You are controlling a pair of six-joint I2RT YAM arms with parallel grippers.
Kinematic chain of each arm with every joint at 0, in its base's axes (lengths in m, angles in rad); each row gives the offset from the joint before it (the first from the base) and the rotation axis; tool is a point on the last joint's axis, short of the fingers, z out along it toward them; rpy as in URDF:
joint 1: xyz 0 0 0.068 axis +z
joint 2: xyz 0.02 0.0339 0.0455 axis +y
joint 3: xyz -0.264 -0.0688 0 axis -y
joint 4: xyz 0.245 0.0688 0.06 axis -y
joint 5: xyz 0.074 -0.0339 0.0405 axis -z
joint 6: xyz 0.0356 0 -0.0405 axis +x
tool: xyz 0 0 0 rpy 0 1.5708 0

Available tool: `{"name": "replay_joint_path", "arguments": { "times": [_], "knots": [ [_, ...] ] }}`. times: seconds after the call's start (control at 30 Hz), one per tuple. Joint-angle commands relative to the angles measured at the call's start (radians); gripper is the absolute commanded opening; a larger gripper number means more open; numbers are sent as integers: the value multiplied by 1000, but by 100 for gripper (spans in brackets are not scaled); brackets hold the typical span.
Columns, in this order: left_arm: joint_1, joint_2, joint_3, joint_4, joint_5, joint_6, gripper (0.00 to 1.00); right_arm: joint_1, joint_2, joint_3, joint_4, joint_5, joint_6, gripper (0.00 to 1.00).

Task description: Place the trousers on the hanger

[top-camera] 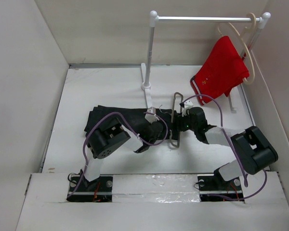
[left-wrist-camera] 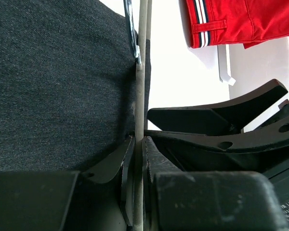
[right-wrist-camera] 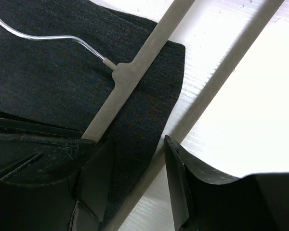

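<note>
The black trousers lie flat on the table, their right end passing under the thin grey hanger. My left gripper is shut on one long bar of the hanger, with the trousers to its left. My right gripper is open. In the right wrist view its jaws straddle the trousers' edge and the hanger's other bar. The gripped bar and the wire hook lie on top of the cloth.
A white garment rack stands at the back, its foot close to the hanger. Red shorts hang on a cream hanger at the rack's right end. White walls close in the table on the left, back and right.
</note>
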Motion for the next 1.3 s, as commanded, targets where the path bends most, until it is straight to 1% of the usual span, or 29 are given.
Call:
{"name": "replay_joint_path", "arguments": {
  "times": [0.0, 0.07, 0.13, 0.17, 0.2, 0.23, 0.27, 0.33, 0.4, 0.43, 0.47, 0.53, 0.7, 0.77, 0.8, 0.83, 0.93, 0.97, 1.03, 1.07, 1.1, 1.27],
  "knots": [
    [-1, 3, 7, 72, 11, 2, 0, 29, 13, 8, 51, -12, 15, 54],
    [-1, 9, 7, 77, 14, 4, 0, 29, 16, -5, 62, -11, 15, 57],
    [9, 9, 4, 75, 14, -1, 0, 29, 26, -14, 80, -22, 23, 54],
    [9, 8, -3, 81, 13, 1, 0, 29, 36, -11, 84, -28, 20, 42],
    [9, 9, -3, 86, 13, 1, 0, 29, 45, -6, 84, -38, 18, 35],
    [9, 12, -3, 89, 16, 1, 0, 29, 52, -5, 85, -43, 18, 32],
    [9, 16, -1, 86, 17, 1, 0, 29, 62, -9, 100, -48, 21, 25],
    [9, 13, -1, 78, 13, 1, 0, 29, 68, -17, 122, -63, 35, 19],
    [9, 9, -10, 86, 5, 7, 0, 29, 72, -17, 139, -81, 37, 2],
    [9, 8, -12, 88, 6, 10, 0, 29, 66, -23, 146, -86, 38, 0],
    [9, 5, -12, 85, 6, 14, 0, 18, 54, -29, 156, -89, 41, 0],
    [9, -4, -18, 77, 0, 30, 0, 18, -21, -52, 153, -71, 51, 0],
    [9, -58, -58, 75, -17, 76, 0, -36, -228, -71, 5, 1, 20, 0],
    [9, -95, -85, 75, -26, 111, 0, -111, -318, -97, -43, 9, 6, 0],
    [9, -107, -98, 75, -35, 116, 0, -111, -346, -106, -62, 9, 3, 0],
    [9, -118, -107, 78, -41, 120, 0, -155, -406, -115, -77, -5, 2, 0],
    [9, -152, -122, 63, -56, 151, 0, -209, -504, -161, -149, -2, 5, 0],
    [9, -165, -128, 61, -61, 162, 0, -243, -564, -170, -188, 1, 2, 0],
    [-14, -170, -128, 60, -79, 209, 0, -283, -624, -192, -229, 1, -8, 0],
    [-14, -165, -115, 49, -81, 223, 0, -322, -654, -201, -254, -3, -8, 0],
    [-14, -164, -110, 33, -89, 229, 0, -341, -711, -222, -258, -8, -2, 0],
    [-24, -156, -122, 17, -110, 237, 0, -444, -825, -224, -355, -35, -17, 0]
  ]
}}
